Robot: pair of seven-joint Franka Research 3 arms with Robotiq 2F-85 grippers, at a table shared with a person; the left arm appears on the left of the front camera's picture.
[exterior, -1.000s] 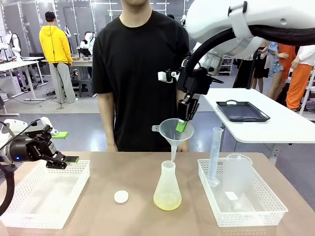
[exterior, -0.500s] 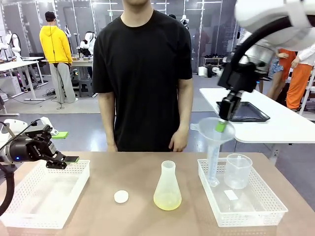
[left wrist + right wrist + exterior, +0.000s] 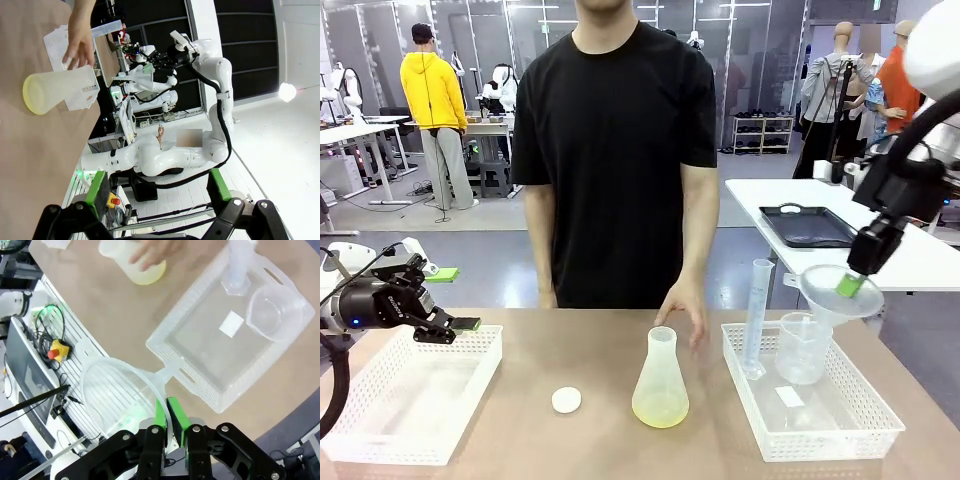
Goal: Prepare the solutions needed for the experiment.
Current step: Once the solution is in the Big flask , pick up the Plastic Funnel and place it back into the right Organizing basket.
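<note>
A clear conical flask (image 3: pixel 660 375) stands mid-table with the pale yellow solutions (image 3: pixel 660 408) shallow in its base. The person's hand (image 3: pixel 684 309) is at its neck. My right gripper (image 3: pixel 850 284) is shut on the rim of a clear plastic funnel (image 3: pixel 838 292), held in the air over the right basket. From the right wrist, the gripper (image 3: pixel 167 415) pinches the funnel (image 3: pixel 117 392) above the basket's near corner. My left gripper (image 3: pixel 455 298) hangs open over the left basket, nothing between its fingers. In the left wrist view the flask (image 3: pixel 60 90) and hand (image 3: pixel 79 35) are close, at the upper left.
The right white basket (image 3: pixel 825 440) holds a graduated cylinder (image 3: pixel 757 315), a clear beaker (image 3: pixel 803 347) and a small white slip. A left white basket (image 3: pixel 480 380) has nothing in it. A small white round cap (image 3: pixel 566 400) lies left of the flask. The person stands across the table.
My right arm carried the funnel from above the flask rightward and down, over the right basket. The person's hand came forward to the flask's neck. The left arm stayed still.
</note>
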